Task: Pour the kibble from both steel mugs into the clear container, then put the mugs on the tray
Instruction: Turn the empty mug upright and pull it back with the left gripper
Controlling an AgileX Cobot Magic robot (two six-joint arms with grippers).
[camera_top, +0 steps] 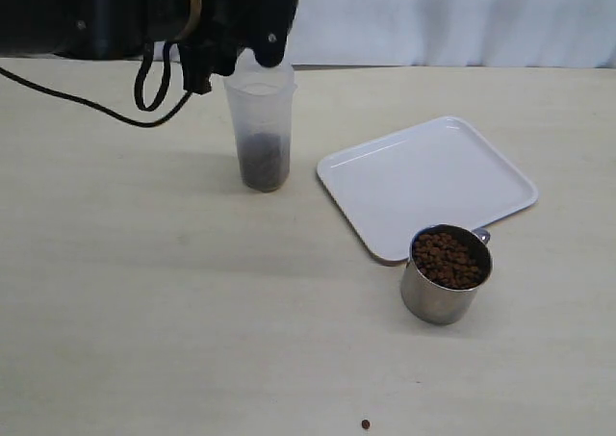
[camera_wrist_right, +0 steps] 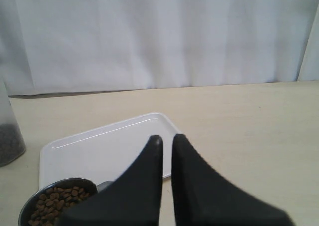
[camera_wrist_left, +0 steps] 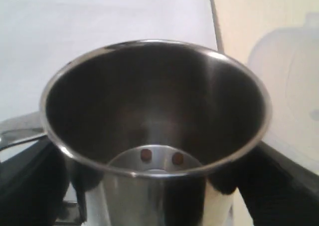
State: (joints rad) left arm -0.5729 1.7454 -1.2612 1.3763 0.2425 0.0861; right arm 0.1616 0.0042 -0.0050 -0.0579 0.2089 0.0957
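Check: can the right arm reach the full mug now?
Probably yes: the mug stands in the open by the tray, nothing over it; the left arm is away at the container. The right jaws are shut, so open first.

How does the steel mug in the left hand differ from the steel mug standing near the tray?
The held mug is almost empty, with only two pellets inside; the table mug is full of kibble. The held mug is gripped by the left hand, off the table; the table mug stands upright, ungripped, beside the tray. Both are shiny steel with a side handle.
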